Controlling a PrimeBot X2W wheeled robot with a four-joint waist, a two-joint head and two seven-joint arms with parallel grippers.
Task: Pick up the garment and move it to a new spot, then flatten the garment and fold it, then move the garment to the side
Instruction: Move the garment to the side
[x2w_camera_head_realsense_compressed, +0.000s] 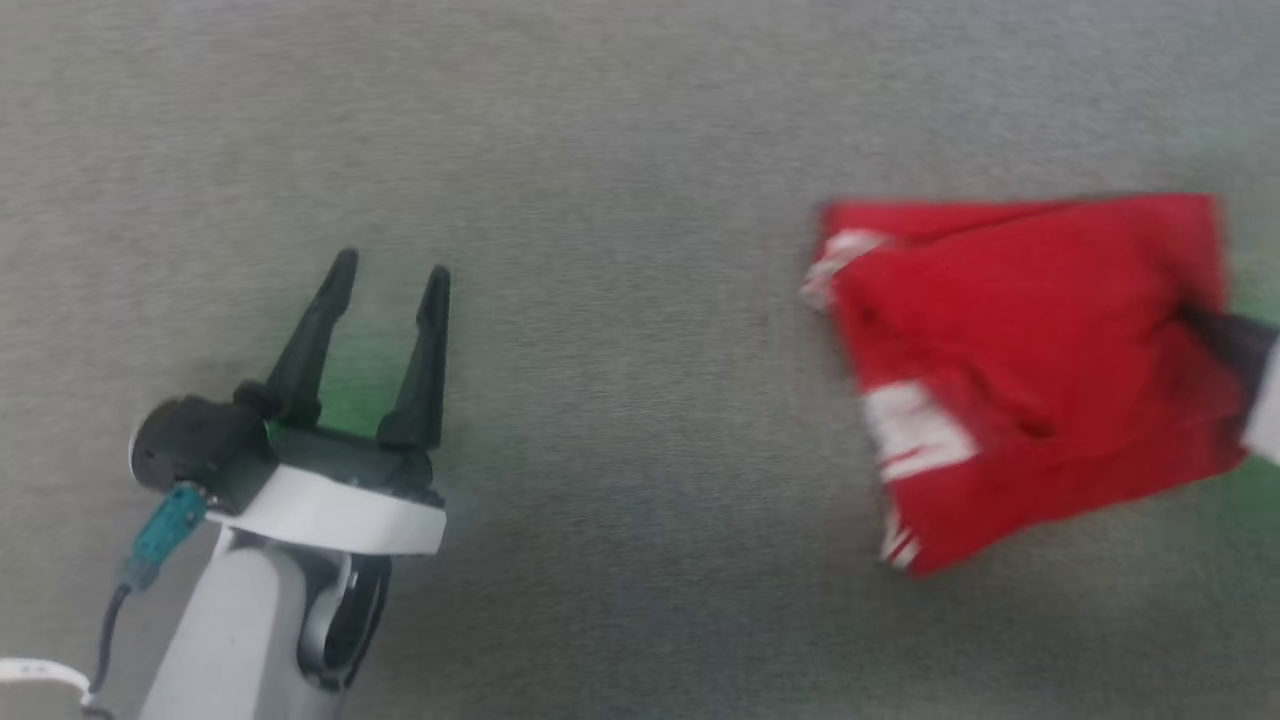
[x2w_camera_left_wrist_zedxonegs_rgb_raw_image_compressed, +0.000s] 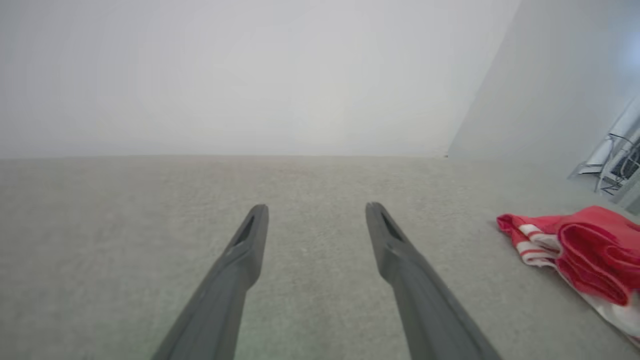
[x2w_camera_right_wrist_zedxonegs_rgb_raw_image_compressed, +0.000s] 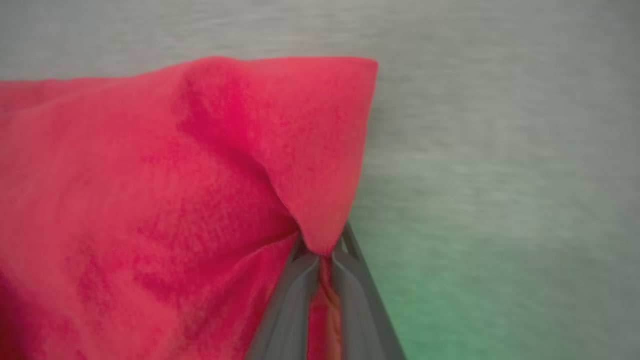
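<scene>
Gripping: the right hand (x2w_camera_right_wrist_zedxonegs_rgb_raw_image_compressed: 320, 250) has its two dark fingers drawn almost together on a pinch of red cloth at one edge of the garment (x2w_camera_right_wrist_zedxonegs_rgb_raw_image_compressed: 150, 200). The fabric bunches into a peak just past the fingertips.
Garment: a red jersey shirt (x2w_camera_head_realsense_compressed: 1030, 360), folded into a rough, rumpled bundle. It spreads away from the right hand (x2w_camera_head_realsense_compressed: 1215, 335) toward the left hand. The head view is too blurred to show whether its far edge touches the surface.
Trim: white striped sleeve trim (x2w_camera_head_realsense_compressed: 915, 430) shows on the side of the bundle away from the right hand. From the left wrist view the same striped edge (x2w_camera_left_wrist_zedxonegs_rgb_raw_image_compressed: 532, 245) lies on the surface.
Left hand: the left hand (x2w_camera_head_realsense_compressed: 392, 272) has its fingers spread wide with nothing between them. It sits well apart from the garment (x2w_camera_left_wrist_zedxonegs_rgb_raw_image_compressed: 590, 250), which lies off to its right.
Surface: a grey felt-like surface (x2w_camera_head_realsense_compressed: 640, 120) lies under both hands, with a green tint (x2w_camera_head_realsense_compressed: 350, 390) beneath the left hand's fingers.
Backdrop: a pale wall (x2w_camera_left_wrist_zedxonegs_rgb_raw_image_compressed: 250, 75) rises beyond the left hand's fingertips (x2w_camera_left_wrist_zedxonegs_rgb_raw_image_compressed: 316, 210).
</scene>
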